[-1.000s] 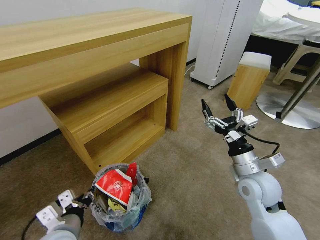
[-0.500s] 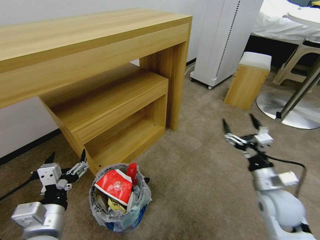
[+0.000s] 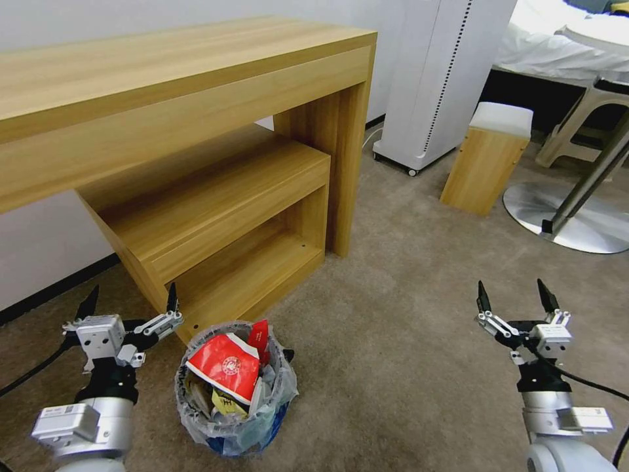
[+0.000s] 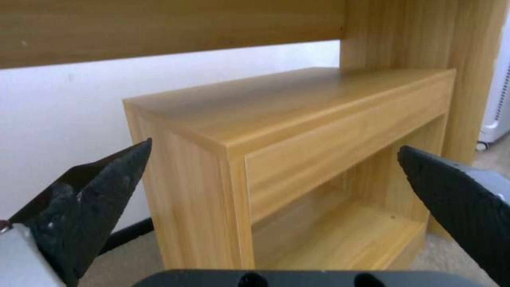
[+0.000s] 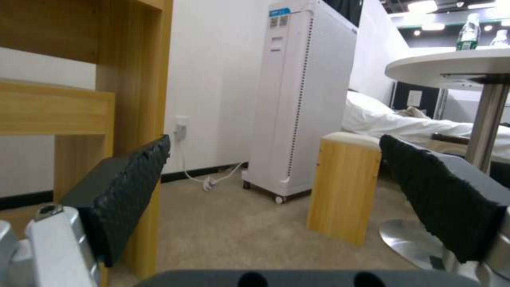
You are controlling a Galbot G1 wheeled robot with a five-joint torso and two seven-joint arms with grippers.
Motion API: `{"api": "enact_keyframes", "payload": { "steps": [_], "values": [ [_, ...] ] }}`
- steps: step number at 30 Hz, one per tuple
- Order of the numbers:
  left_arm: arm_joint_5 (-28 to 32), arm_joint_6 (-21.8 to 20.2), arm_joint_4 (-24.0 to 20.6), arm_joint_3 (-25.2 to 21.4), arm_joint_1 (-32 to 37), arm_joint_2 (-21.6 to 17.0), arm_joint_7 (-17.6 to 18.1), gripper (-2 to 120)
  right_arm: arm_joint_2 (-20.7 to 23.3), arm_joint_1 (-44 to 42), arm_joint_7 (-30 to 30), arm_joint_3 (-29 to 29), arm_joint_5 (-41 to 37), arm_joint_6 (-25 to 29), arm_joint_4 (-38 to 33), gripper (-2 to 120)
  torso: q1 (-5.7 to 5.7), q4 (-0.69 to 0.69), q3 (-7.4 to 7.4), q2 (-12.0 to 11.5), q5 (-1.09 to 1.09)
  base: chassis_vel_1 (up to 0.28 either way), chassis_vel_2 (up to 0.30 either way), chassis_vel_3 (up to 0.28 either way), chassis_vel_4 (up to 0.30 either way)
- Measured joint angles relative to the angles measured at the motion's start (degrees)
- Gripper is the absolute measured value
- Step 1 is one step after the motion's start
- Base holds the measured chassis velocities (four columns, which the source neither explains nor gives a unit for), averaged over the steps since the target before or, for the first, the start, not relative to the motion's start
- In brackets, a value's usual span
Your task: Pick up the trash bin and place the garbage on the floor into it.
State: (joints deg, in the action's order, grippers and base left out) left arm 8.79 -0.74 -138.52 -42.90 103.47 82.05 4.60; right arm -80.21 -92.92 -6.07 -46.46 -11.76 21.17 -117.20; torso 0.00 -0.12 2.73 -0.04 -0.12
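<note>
Trash bin (image 3: 234,393) stood on beige carpet (image 3: 393,328) before wooden desk (image 3: 196,131), stuffed with red wrappers (image 3: 226,364). Left gripper (image 3: 128,301) hovered beside bin, jaws wide, empty. Right gripper (image 3: 514,298) well apart, jaws wide, empty.

Evenly bright, soft indoor light, weak shadows under the wooden desk (image 3: 196,98). Bent lines toward the head view's edges. Softly blurred in both wrist views; ceiling lamps (image 5: 433,7) glaring in the right wrist view.
</note>
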Motion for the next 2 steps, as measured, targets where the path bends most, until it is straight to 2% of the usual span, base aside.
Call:
{"api": "enact_keyframes", "payload": {
  "steps": [2],
  "values": [
    [0.8,0.0,0.3,0.4,0.3,-0.2,-0.2,109,-0.2,0.3,0.0,0.4,0.1,-0.2,0.3,100,0.00,0.00,0.00,0.0,0.00,0.000,0.000,0.000,0.000]
  ]
}}
